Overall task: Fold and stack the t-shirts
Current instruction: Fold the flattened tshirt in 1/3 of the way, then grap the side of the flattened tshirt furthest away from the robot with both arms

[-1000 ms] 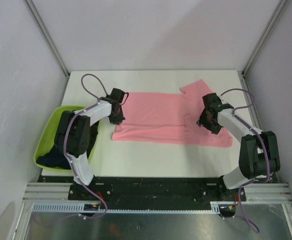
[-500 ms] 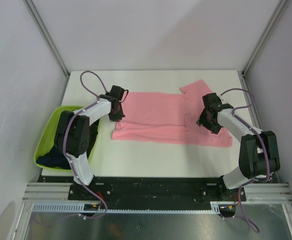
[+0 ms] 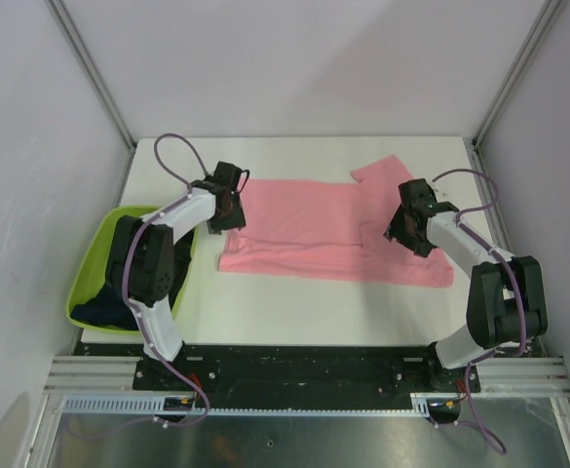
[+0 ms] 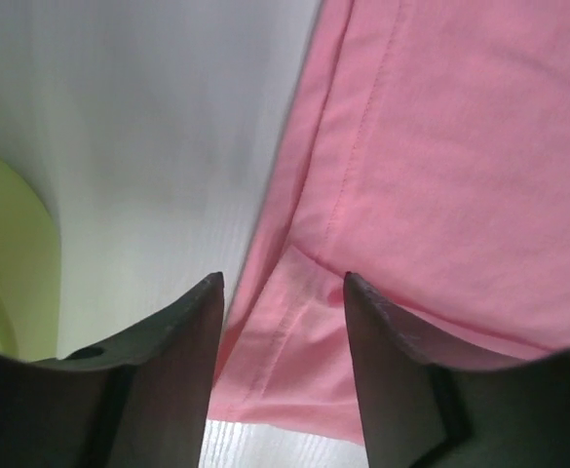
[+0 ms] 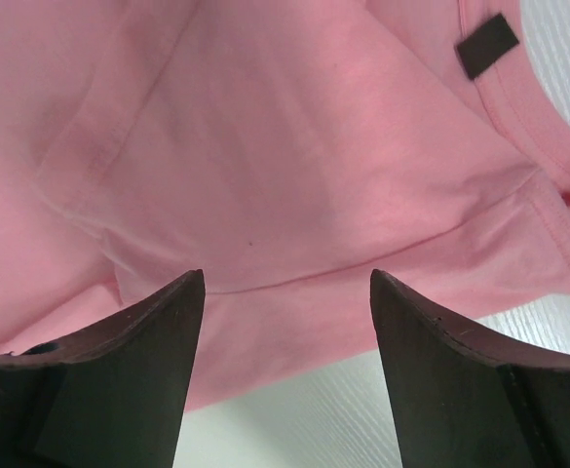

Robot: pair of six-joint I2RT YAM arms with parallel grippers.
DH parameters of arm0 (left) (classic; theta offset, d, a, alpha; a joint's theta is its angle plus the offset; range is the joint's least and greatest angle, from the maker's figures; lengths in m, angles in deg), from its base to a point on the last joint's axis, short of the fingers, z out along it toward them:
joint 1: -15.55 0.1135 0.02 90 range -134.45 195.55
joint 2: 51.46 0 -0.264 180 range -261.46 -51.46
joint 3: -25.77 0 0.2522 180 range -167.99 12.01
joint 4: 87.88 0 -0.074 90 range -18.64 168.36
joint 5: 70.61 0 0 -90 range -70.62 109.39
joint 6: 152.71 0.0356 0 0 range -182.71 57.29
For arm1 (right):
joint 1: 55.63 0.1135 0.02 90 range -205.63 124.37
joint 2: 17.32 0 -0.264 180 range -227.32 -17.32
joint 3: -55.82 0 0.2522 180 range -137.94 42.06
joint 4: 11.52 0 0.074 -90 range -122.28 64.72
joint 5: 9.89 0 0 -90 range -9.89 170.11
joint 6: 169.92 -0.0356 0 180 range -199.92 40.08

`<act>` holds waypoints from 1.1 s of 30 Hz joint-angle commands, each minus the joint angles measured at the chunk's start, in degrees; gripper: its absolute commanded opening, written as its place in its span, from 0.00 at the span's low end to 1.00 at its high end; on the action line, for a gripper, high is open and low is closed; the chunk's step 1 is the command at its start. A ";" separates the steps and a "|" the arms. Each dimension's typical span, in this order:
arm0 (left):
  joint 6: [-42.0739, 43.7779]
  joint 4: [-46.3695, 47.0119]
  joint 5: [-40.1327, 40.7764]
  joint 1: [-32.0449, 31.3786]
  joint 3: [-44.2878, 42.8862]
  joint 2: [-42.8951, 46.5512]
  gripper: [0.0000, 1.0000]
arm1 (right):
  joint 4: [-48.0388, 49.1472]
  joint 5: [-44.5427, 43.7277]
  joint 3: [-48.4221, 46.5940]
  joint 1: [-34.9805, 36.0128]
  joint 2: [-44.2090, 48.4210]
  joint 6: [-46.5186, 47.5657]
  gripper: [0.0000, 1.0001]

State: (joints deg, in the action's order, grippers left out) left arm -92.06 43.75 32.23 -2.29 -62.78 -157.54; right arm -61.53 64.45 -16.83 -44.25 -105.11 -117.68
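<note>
A salmon-pink t-shirt [image 3: 323,226] lies partly folded across the white table, with its dark collar label [image 5: 486,45] in the right wrist view. My left gripper [image 3: 229,203] hovers at the shirt's left edge with its jaws open. The hemmed edge of the shirt [image 4: 431,146] lies loose below and between the left fingertips [image 4: 192,331]. My right gripper [image 3: 404,228] is open over the shirt's right part. Nothing is gripped between its fingertips [image 5: 168,322], and the pink cloth [image 5: 285,166] is spread underneath. Dark navy t-shirts [image 3: 104,310] sit bunched in the tub.
A lime-green tub [image 3: 88,261] stands at the table's left edge, beside the left arm. Grey walls with metal posts close in the back and both sides. Bare white tabletop [image 3: 294,307] runs along the near side of the shirt.
My left gripper has opened, letting go of the shirt's left edge, and has shifted a little toward the far side. The right gripper has barely moved.
</note>
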 commanded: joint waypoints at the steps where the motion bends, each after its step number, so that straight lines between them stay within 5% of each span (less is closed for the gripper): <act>1: 2.23 0.00 0.21 1.01 -6.36 1.56 0.59 | 6.86 2.41 -0.44 -2.89 3.64 3.35 0.75; 16: 4.67 -0.02 -5.52 4.90 -44.04 -26.78 0.43 | 15.56 6.92 -23.47 -8.41 -17.31 6.84 0.74; 33: 0.24 0.03 -6.89 7.56 -56.38 -39.76 0.39 | 15.03 8.72 -41.44 -9.84 -34.22 7.50 0.73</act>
State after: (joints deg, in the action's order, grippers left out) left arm -89.96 43.45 26.89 5.23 -116.33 -195.90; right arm -47.30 72.52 -53.51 -53.74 -136.80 -111.12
